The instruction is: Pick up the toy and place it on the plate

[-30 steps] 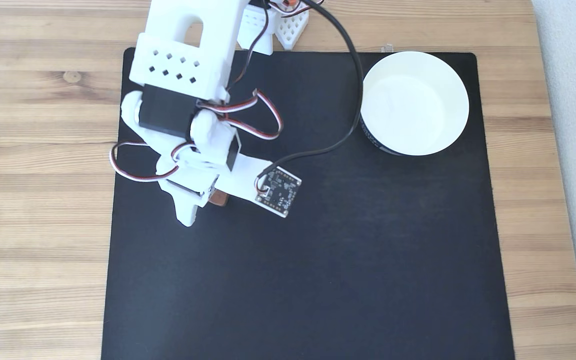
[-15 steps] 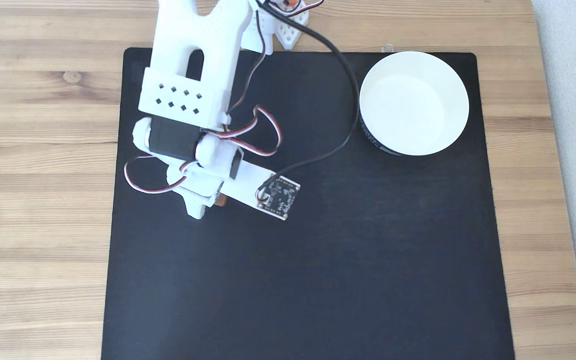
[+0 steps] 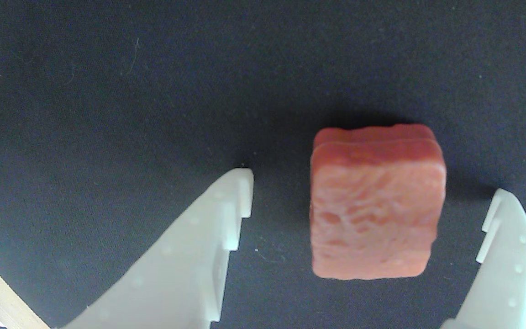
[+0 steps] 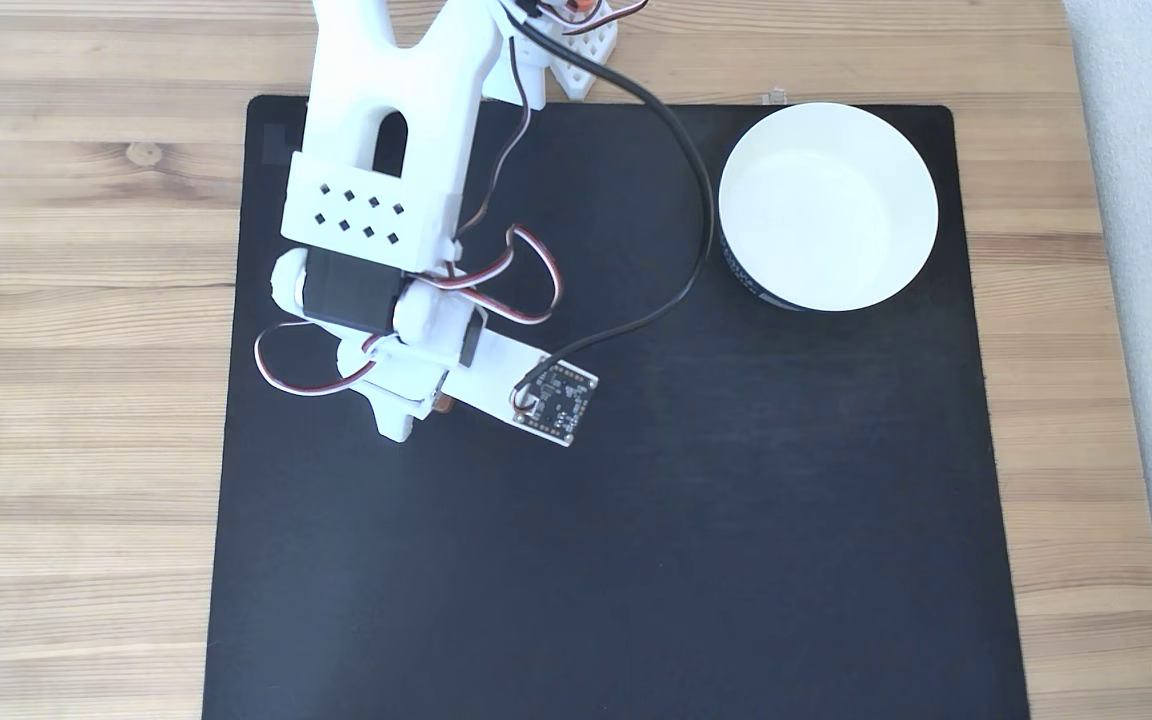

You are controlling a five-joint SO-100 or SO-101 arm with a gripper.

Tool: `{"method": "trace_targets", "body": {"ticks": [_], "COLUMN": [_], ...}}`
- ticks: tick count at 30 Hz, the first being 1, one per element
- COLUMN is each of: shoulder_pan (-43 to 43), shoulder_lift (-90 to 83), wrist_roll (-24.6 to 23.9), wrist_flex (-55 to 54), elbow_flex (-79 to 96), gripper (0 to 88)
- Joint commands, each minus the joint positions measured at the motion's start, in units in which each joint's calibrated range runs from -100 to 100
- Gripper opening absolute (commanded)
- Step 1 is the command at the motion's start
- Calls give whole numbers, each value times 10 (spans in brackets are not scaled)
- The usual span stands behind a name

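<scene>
Straddling the toy (image 3: 376,205) flat on the mat (image 3: 107,91), the pincer (image 3: 372,205) gapes wide; best to shift right, centre, then squeeze before heading plate-ward (image 4: 921,210).

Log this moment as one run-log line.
claw: open, straddling toy, no contact | toy: reddish-brown bumpy rounded block, flat on black mat | plate: round white dish, nothing in it | phase: pre-grasp

The arm (image 4: 376,160) is white printed plastic, with a slotted link and a panel pierced by small diamond holes. A black servo (image 4: 351,290) sits below, looped by red-white-black wires. A black cable (image 4: 696,220) runs to a bare circuit board (image 4: 556,400). The jaws are plain white.
</scene>
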Motion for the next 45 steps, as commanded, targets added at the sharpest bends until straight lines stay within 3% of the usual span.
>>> {"method": "trace_targets", "body": {"ticks": [1, 2, 10, 28, 35, 45], "shoulder_pan": [5, 5, 5, 4, -22, -156], "shoulder_lift": [1, 1, 1, -10, -89, -263], "wrist_roll": [-2, -2, -2, -3, -48, -124], "wrist_flex": [-5, -5, -24, -18, 27, 19], "elbow_flex": [-8, -8, -11, -27, -75, -89], "gripper": [352, 350, 28, 26, 26, 26]}}
